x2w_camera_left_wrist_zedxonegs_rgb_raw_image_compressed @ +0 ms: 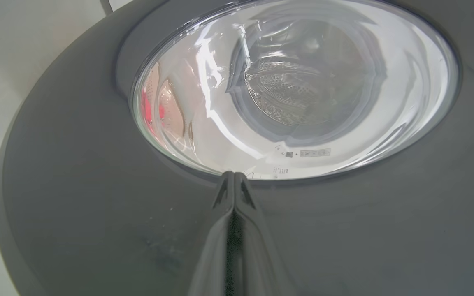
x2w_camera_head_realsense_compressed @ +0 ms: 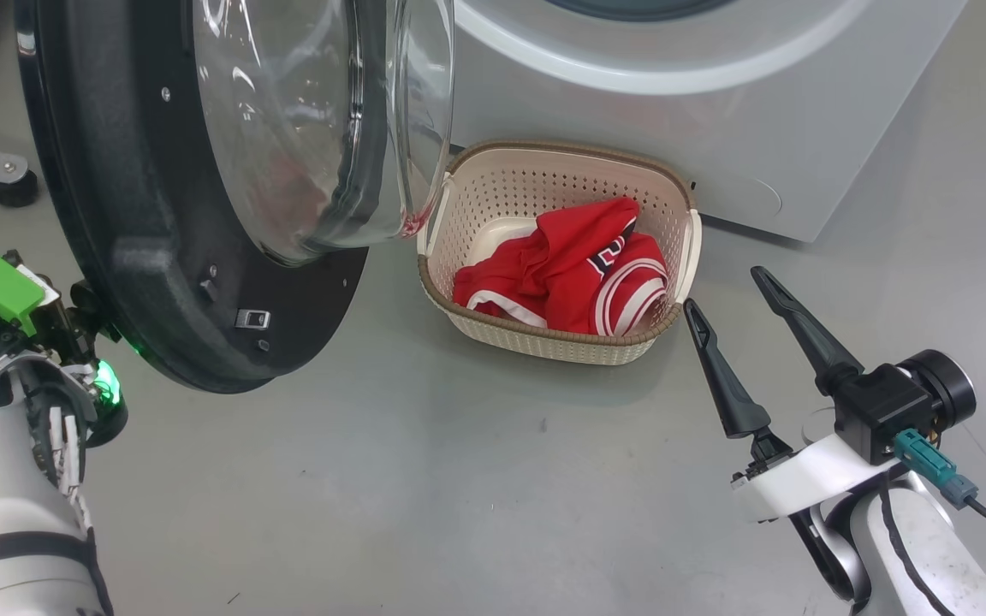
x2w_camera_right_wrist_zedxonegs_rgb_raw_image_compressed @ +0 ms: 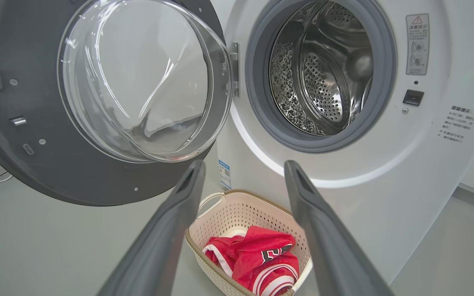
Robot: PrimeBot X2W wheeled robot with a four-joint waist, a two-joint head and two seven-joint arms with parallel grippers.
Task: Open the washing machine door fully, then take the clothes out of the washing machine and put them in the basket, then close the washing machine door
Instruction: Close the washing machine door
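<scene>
Open door (x2w_camera_head_realsense_compressed: 159,282), glass just beside basket (x2w_camera_head_realsense_compressed: 555,345) holding clothes (x2w_camera_head_realsense_compressed: 570,274).

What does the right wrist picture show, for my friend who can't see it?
The washer has its round door open, and its steel drum looks empty. Below, red clothes lie in a cream basket, framed by the open right gripper.

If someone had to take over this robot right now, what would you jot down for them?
Left hand: shut, empty, tips at the outer face of the door.
Right hand: open, empty, hovering beside the basket.
Things: door swung open; red clothes in the basket, on the floor before the washing machine; drum looks empty.
Done: door opened, clothes moved.
Left: close the door.
</scene>
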